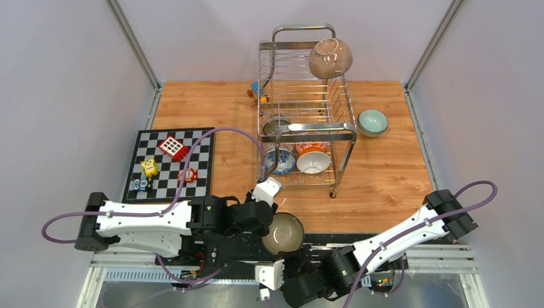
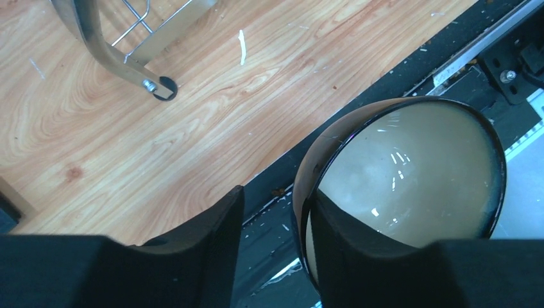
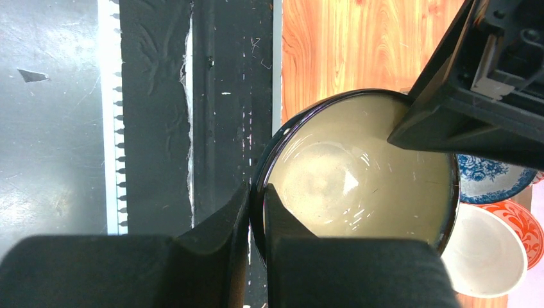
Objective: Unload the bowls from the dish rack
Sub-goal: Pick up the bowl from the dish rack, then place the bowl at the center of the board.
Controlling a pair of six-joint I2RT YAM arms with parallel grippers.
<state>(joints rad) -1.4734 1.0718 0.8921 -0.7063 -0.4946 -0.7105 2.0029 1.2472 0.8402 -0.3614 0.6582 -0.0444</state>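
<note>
A dark bowl (image 1: 283, 232) with a beige inside hangs over the table's near edge; it also shows in the left wrist view (image 2: 410, 167) and the right wrist view (image 3: 359, 173). My right gripper (image 3: 256, 189) is shut on its rim. My left gripper (image 2: 279, 199) is open: one finger is inside the bowl and the other stands clear of its wall. The chrome dish rack (image 1: 308, 109) stands mid-table. It holds a speckled brown bowl (image 1: 330, 58) on top, and a blue-white bowl (image 1: 280, 160) and an orange-white bowl (image 1: 313, 160) below.
A mint green bowl (image 1: 373, 122) sits on the table right of the rack. A chequered board (image 1: 170, 163) with toy blocks lies at the left. More blocks (image 1: 258, 93) lie behind the rack. The rack's foot (image 2: 157, 86) is near my left gripper.
</note>
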